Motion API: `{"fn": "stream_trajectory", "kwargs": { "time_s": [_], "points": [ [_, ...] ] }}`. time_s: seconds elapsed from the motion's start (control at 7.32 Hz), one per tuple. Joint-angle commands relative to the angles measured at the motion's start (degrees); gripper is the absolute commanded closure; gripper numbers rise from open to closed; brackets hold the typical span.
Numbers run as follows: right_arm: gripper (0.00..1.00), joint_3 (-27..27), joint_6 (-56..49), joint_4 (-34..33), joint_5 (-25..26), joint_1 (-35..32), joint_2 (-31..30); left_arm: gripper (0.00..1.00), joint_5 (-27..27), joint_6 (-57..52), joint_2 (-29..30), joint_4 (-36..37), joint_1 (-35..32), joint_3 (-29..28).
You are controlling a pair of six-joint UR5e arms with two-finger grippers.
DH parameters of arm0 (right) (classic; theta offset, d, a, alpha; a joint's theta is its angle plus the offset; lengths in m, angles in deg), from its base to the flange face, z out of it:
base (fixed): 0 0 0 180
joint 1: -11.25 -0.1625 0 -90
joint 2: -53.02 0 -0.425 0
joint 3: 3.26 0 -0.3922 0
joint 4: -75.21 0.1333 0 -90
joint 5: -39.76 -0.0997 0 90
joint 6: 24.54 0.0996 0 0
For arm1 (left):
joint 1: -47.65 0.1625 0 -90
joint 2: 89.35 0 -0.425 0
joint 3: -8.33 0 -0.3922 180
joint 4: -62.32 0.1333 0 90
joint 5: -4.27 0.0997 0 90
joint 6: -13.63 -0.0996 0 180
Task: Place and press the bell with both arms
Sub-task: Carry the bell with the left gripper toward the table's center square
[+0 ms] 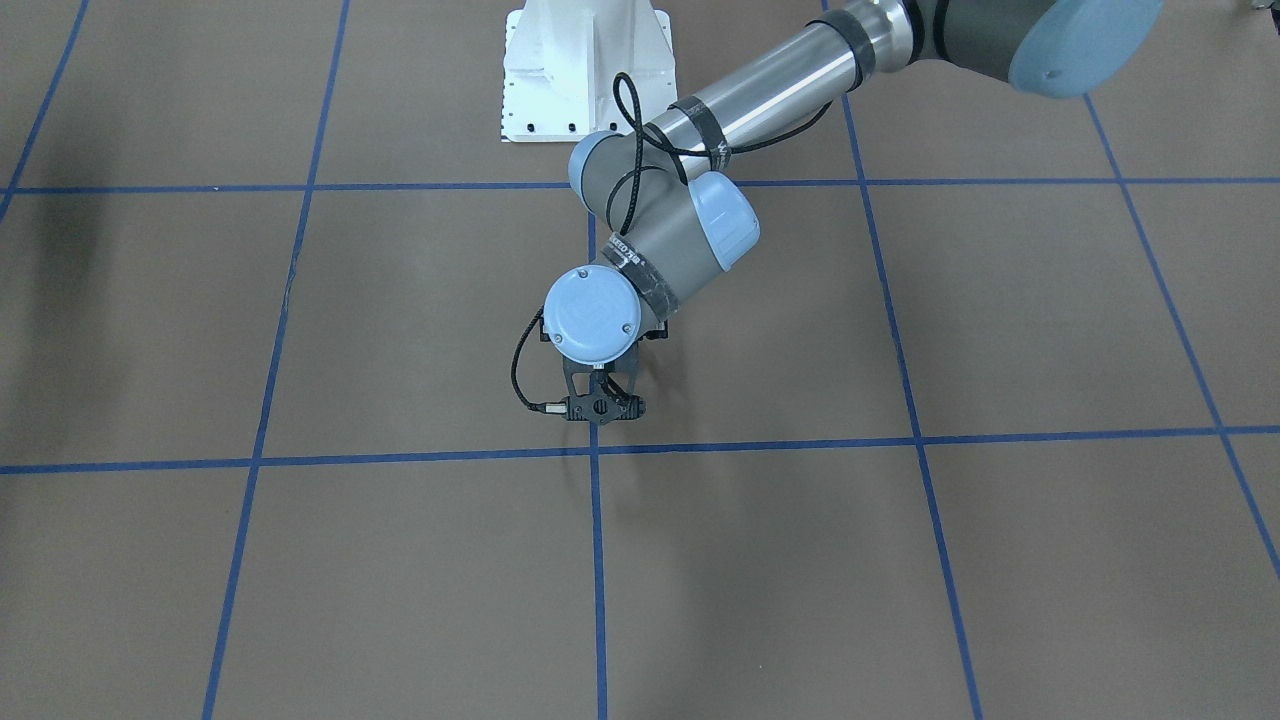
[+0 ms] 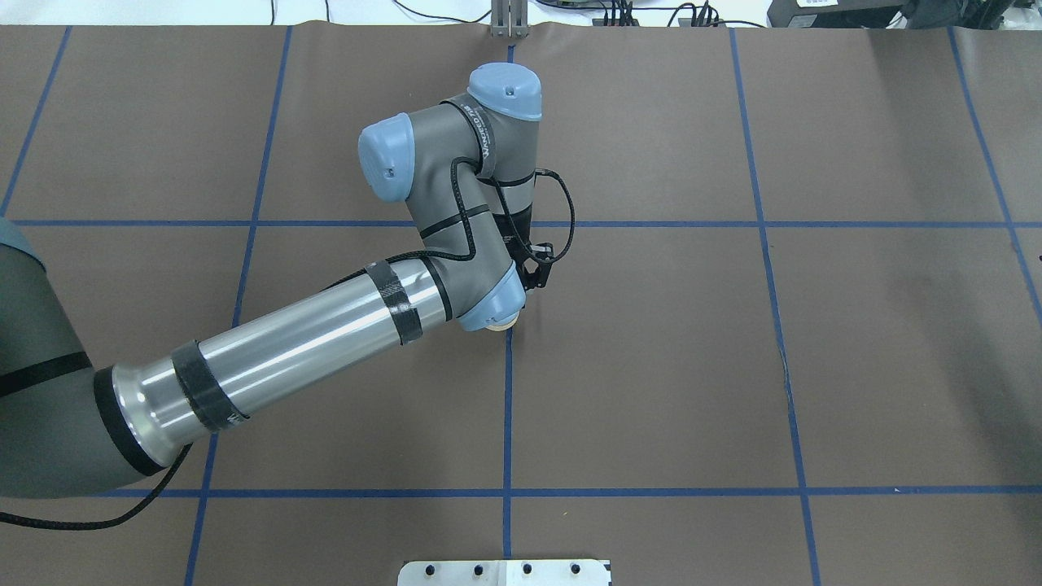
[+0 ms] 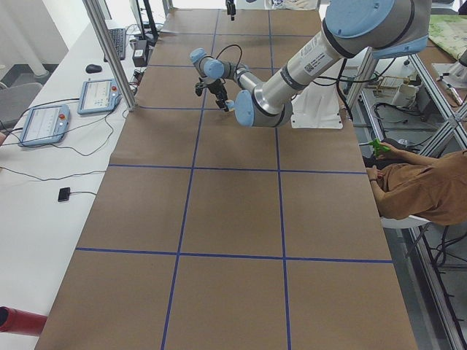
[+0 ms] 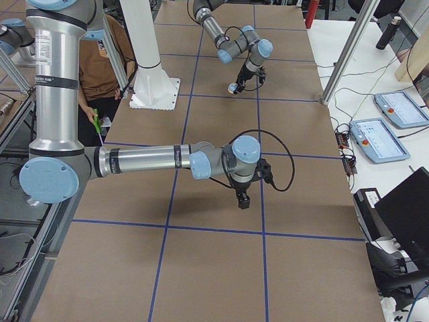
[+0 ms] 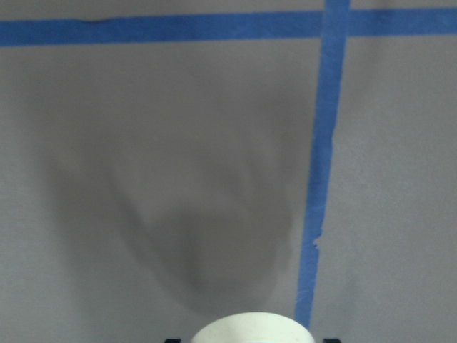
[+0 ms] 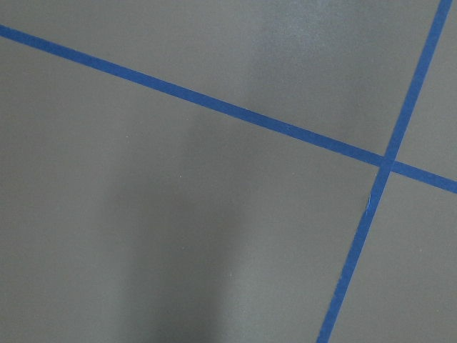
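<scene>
Brown matte paper (image 2: 651, 366), ruled with blue tape (image 2: 507, 407), lies flat and smooth. We see the left gripper (image 1: 598, 405) pinching the bell (image 5: 253, 330) beside the centre line. It is a glossy cream curve in the wrist view and only a sliver overhead. The right gripper (image 4: 242, 198) shows only in the left and right side views, and we cannot tell its jaws.

White lettering on a black strap (image 2: 482, 134) around the wrist of the left arm (image 2: 309, 346), toward 12 o'clock overhead, is illegible; likewise a white label (image 4: 45, 40) on the right arm (image 4: 134, 159).
</scene>
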Motion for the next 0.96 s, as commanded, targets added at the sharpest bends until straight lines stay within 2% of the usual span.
{"fn": "stream_trajectory", "kwargs": {
  "time_s": [0.0, 0.14, 0.27, 0.82],
  "points": [
    [0.00, 0.03, 0.03, 0.00, -0.01, 0.12, 0.02, 1.00, 0.07, 0.27, 0.52, -2.01, 0.29, -1.38],
    [0.00, -0.06, 0.03, 0.00, -0.01, 0.20, 0.10, 0.99, 0.07, 0.36, 0.52, -3.07, 0.29, -2.17],
    [0.00, -0.06, 0.03, 0.00, -0.01, 0.29, 0.11, 0.89, 0.07, 0.36, 0.52, -3.08, 0.47, -2.26],
    [0.00, -0.14, -0.05, 0.00, 0.08, 0.29, 0.11, 0.78, 0.16, 0.45, 0.52, -3.52, 1.08, -2.26]
  ]
}}
